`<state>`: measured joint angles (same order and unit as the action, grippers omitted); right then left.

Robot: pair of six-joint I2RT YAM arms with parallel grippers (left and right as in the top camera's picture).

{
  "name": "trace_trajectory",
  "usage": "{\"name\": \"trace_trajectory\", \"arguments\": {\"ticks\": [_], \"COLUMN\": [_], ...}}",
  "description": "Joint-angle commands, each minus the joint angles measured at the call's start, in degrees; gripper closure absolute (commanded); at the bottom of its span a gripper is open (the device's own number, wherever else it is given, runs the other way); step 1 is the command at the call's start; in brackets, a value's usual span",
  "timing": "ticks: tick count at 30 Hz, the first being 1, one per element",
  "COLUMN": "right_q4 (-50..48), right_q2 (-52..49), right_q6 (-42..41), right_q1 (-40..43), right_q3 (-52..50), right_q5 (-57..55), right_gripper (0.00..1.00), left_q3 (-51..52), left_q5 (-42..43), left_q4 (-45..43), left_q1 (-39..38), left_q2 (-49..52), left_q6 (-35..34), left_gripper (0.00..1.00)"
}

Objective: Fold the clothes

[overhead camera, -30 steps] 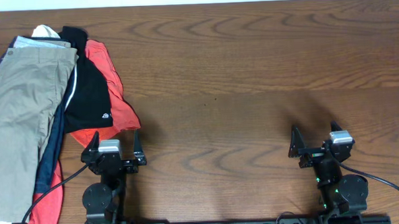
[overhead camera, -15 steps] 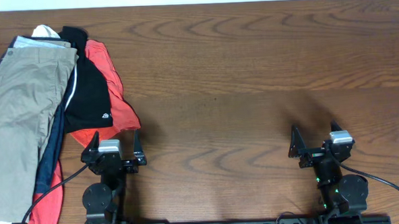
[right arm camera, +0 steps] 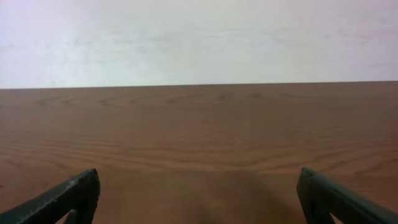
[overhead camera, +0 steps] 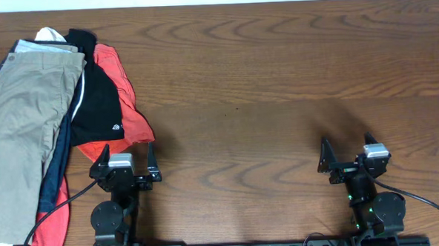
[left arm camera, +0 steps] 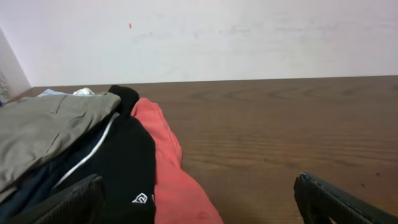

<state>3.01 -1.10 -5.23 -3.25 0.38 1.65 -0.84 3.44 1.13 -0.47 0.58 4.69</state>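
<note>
your shorts [overhead camera: 20,139] are at the far left of the overhead frame, on top of the pile. they run from the upper left corner down toward the lower left edge. they lie mostly flat, with the pale blue waistband [overhead camera: 34,46] showing at the upper end.

a navy garment [overhead camera: 54,167] sticks out from under their right edge. right of that is a black garment [overhead camera: 96,99] with a white stripe and a small logo, lying on an orange-red garment [overhead camera: 128,112]. more orange-red shows at the bottom left, under the shorts. the pile sits on a dark wood table [overhead camera: 277,76].

the left gripper [overhead camera: 127,154] is at lower left of the overhead frame, just below the orange-red hem. it's released and holds nothing, with fingers spread wide. in the left wrist view its fingers sit at the bottom corners of the frame. the shorts [left arm camera: 43,127] are at left there, with the black and orange-red pieces beside them toward centre. i can't tell if a fingertip touches the cloth.

the right gripper [overhead camera: 347,154] is at lower right of the overhead frame, well apart from the pile. it's also released and spread wide. the right wrist view shows only bare table and a white wall [right arm camera: 199,37] between its fingers.
</note>
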Motion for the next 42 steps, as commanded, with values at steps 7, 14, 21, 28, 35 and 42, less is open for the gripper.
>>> {"name": "trace_trajectory", "arguments": {"ticks": [7, 14, 21, 28, 35, 42], "right_q4": [-7.0, -8.5, -9.7, -9.7, -9.5, -3.3], "right_q2": [0.0, -0.7, -7.8, -25.2, -49.8, -74.8], "right_q6": [0.2, 4.0, 7.6, 10.5, 10.7, 12.7], "right_q1": [0.6, 0.6, 0.6, 0.6, 0.6, 0.6], "right_q3": [0.0, 1.8, 8.7, 19.5, 34.8, 53.1], "right_q5": [-3.1, -2.2, -2.2, 0.5, 0.8, 7.5], "right_gripper": [0.01, 0.01, 0.01, 0.01, 0.01, 0.01], "left_q3": [-1.6, -10.9, -24.5, -40.9, -61.3, -78.4], "left_q5": [5.3, 6.2, 6.2, 6.0, 6.0, 6.0], "left_q4": [1.0, 5.6, 5.9, 12.9, 30.9, 45.0], "left_q1": [0.3, 0.3, 0.3, 0.3, 4.5, 12.0], "left_q2": [-0.2, 7.2, 26.5, 45.0, 60.8, 75.0], "left_q6": [-7.8, -4.3, -1.8, -1.7, -1.8, -1.7], "left_gripper": [0.02, 0.02, 0.02, 0.02, 0.02, 0.02]}}
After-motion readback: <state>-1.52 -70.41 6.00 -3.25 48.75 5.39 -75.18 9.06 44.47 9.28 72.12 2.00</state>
